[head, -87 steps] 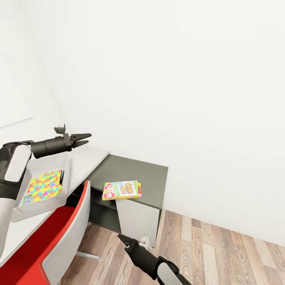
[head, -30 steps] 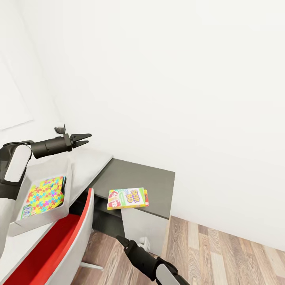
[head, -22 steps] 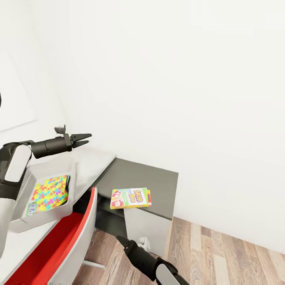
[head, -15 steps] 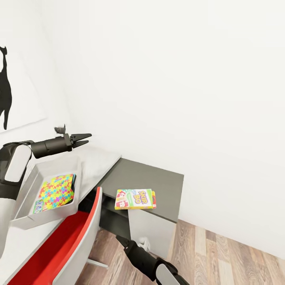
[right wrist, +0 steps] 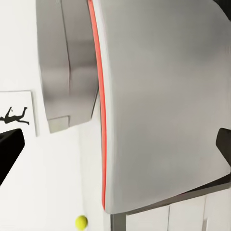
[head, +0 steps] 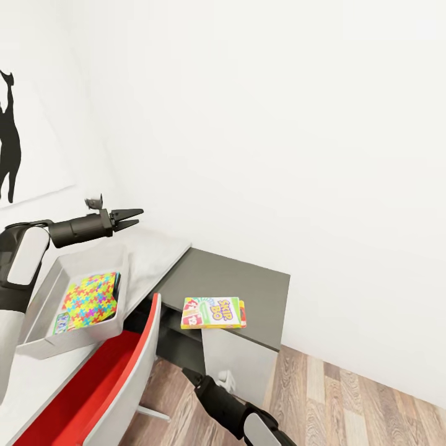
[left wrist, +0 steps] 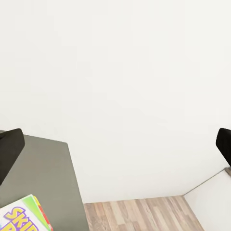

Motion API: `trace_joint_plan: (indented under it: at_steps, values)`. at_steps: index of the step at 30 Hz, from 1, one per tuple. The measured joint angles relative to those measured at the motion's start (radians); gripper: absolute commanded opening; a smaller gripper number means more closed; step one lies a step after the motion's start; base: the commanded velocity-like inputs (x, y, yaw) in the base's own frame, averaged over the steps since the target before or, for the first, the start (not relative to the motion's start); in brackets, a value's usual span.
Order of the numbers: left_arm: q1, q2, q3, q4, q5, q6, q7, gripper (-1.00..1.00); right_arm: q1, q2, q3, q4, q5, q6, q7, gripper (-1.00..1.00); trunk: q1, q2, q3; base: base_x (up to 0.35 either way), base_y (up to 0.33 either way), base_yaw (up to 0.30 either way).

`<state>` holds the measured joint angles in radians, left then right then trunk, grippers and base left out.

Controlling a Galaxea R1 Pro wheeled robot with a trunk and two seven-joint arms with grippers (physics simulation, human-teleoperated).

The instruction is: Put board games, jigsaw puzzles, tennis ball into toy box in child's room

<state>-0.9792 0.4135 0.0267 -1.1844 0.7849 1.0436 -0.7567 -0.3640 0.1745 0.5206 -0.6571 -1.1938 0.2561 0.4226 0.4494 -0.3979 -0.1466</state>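
toy box (head: 46, 347), left on table (head: 152, 257): holds puzzle (head: 90, 300) | board game (head: 214, 313), centre, on cabinet (head: 248, 285) | left gripper (head: 137, 218) jaws apart, empty | right gripper (head: 188, 373) low centre, jaws apart, empty

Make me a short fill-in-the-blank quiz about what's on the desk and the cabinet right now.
1. The yellow-green game box lies on the dark grey ____ top.
2. The colourful puzzle lies inside the grey ____ on the desk.
3. The chair by the desk has a ____ seat.
4. The left gripper hangs above the desk with its jaws ____.

Missing words: cabinet; tray; red; open
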Motion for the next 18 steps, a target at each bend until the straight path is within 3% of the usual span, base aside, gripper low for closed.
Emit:
trace_joint_plan:
  at_steps: [18]
  values:
    - [0.0,-0.001,0.0,0.0,-0.005,0.0,0.0,1.0,0.0,0.0,0.001,0.0,0.0,-0.014,0.0,1.0,0.0,0.0,0.0,0.0,0.0,0.0]
